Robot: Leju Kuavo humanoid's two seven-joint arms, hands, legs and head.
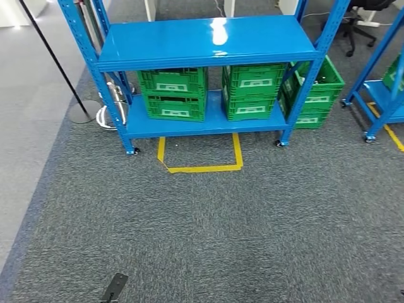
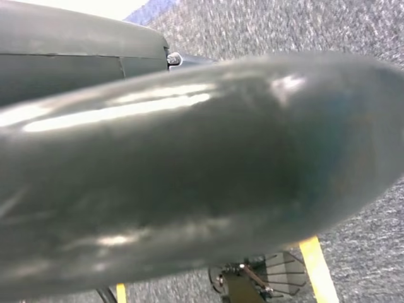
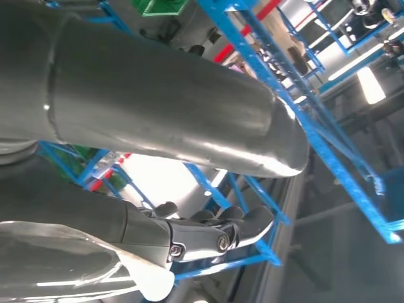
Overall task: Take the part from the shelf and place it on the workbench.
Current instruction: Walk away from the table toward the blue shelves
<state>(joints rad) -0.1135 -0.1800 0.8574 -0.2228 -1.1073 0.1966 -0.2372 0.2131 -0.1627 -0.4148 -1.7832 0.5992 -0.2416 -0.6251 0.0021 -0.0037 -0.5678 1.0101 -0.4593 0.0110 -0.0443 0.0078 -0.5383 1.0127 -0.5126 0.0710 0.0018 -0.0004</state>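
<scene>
Right hand (image 3: 209, 230): my fingers lie extended, gripping nothing.
Left hand (image 2: 190, 177): blurred; I cannot tell.
Part: unseen, likely inside green crates (image 1: 173, 95) at twelve o'clock; probably rigid, so I'd grip its body firmly.

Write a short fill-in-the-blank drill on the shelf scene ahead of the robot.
1. The shelving rack is painted ____.
2. The crates on its lower shelf are ____.
3. The tape outline on the carpet before the rack is ____.

Missing words: blue; green; yellow
</scene>
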